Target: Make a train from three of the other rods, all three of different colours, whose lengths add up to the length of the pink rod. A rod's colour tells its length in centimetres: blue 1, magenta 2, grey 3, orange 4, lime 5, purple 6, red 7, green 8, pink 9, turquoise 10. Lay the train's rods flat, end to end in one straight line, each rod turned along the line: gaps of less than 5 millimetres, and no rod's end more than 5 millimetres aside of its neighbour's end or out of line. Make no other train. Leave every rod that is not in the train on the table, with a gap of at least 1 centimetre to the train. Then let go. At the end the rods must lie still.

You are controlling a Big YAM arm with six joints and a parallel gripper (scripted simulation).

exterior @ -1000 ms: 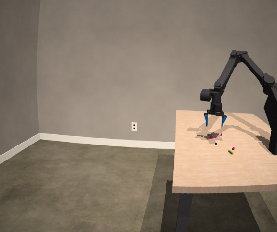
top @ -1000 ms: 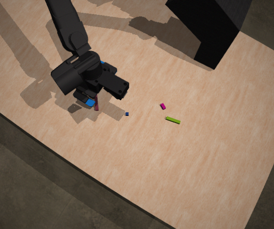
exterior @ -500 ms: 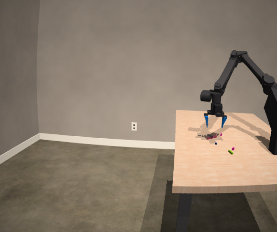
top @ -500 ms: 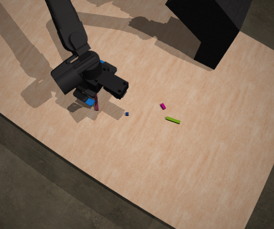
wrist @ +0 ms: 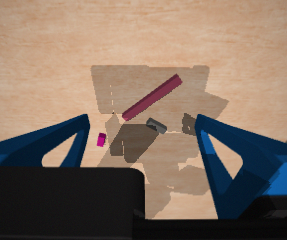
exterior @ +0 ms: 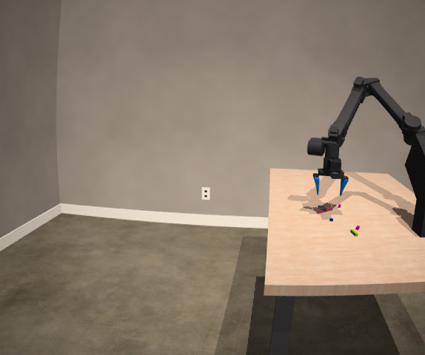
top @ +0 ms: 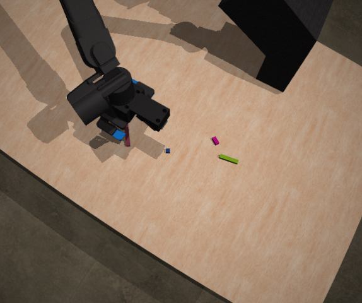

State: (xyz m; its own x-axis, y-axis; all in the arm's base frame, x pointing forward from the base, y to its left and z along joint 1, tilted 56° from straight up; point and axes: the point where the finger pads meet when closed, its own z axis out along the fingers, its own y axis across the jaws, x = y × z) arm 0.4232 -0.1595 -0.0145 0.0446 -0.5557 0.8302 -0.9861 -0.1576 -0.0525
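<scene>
From your wrist view, the tool (wrist: 143, 145) hangs above the tabletop (wrist: 43, 45) with its blue fingers spread wide and nothing between them; just ahead, between the fingers, lies the short grey rod (wrist: 156, 125), flat in the arm's shadow; a small magenta rod (wrist: 101, 139) sits close to the left finger; beyond the grey one the long pink rod (wrist: 151, 97) lies flat on a slant, near the grey rod but apart from it; in the top view, well off to the side, you find the tiny blue rod (top: 167, 150), a second magenta rod (top: 215, 140) and the lime rod (top: 228, 158), each apart from the others.
</scene>
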